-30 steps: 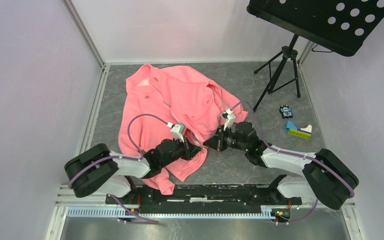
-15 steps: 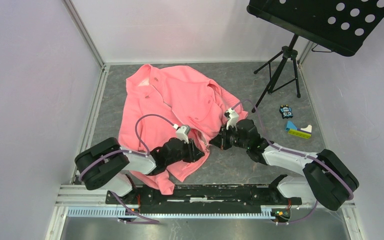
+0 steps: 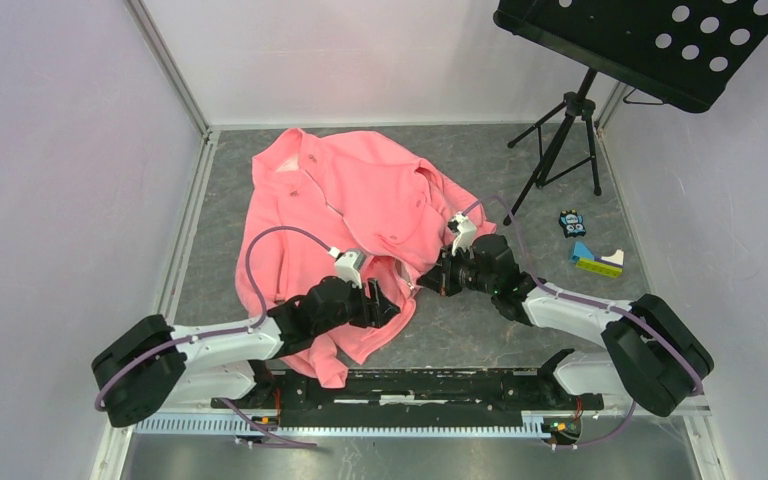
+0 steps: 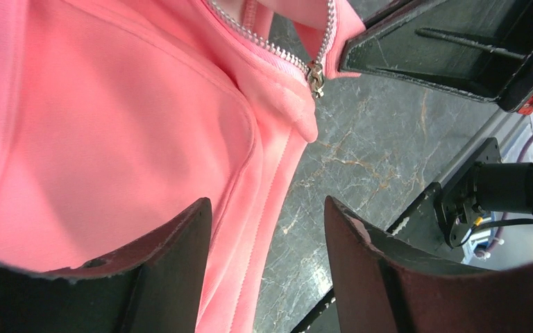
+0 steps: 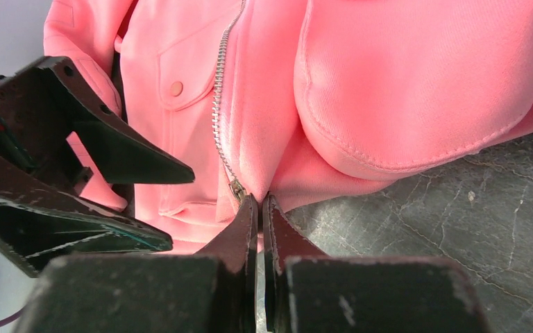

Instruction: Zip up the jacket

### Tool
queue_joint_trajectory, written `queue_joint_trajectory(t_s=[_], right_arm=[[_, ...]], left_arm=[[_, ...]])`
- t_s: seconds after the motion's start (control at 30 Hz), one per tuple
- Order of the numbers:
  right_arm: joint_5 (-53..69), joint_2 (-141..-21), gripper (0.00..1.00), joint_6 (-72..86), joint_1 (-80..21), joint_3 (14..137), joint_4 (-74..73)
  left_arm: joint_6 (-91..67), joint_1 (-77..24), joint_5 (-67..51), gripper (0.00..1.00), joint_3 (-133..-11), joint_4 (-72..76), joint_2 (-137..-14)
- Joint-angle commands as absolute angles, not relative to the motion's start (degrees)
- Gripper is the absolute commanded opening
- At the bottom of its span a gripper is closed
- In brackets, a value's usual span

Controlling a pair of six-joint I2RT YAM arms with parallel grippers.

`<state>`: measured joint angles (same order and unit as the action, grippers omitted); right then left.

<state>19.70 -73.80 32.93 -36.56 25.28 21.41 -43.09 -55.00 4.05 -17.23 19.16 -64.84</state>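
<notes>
The coral-pink jacket point(image 3: 360, 200) lies spread on the grey floor, collar at the far left. Its pale zipper point(image 5: 216, 104) runs down to a metal slider point(image 5: 237, 189) at the hem. My right gripper point(image 5: 259, 201) is shut, pinching the jacket's hem edge just beside the slider and holding it a little off the floor. My left gripper point(image 4: 267, 208) is open over the lower front panel point(image 4: 111, 139), with hem fabric and bare floor between its fingers point(image 4: 180, 257). From above, the left gripper point(image 3: 385, 305) and the right gripper point(image 3: 428, 283) face each other at the jacket's near corner.
A black music stand on a tripod point(image 3: 560, 140) stands at the back right. Two small toys point(image 3: 572, 222) point(image 3: 598, 260) lie on the floor at the right. White walls enclose the grey floor point(image 3: 480, 330). The arms' base rail point(image 3: 410, 385) runs along the near edge.
My left gripper has opened and let go of the jacket, drawing back a little toward the near left; its elbow swung left. The right gripper stays shut at the hem.
</notes>
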Motion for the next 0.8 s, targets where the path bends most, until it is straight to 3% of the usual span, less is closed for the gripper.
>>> queue_joint_trajectory(t_s=[0.0,0.23,0.33,0.67,0.77], right_arm=[[20.3,-73.9,0.00,31.7,-36.1,28.0,22.8],[23.6,-72.5,0.00,31.5,-36.0,28.0,24.5],[24.0,-72.0,0.00,31.2,-36.1,28.0,24.5],[25.2,-71.4,0.00,32.4,-36.1,27.5,26.5],[25.4,-71.5,0.00,32.5,-36.1,27.5,26.8]], left_arm=[[-43.8,-55.1,8.1,0.71,-20.7,12.2,-62.1],[-51.9,-53.0,2.9,0.72,-22.8,21.0,-68.3],[-53.4,-51.9,1.7,0.65,-21.7,26.8,-69.7],[-50.9,-51.5,1.3,0.57,-23.7,28.3,-73.3],[-50.3,-51.5,0.3,0.49,-23.3,29.6,-74.1]])
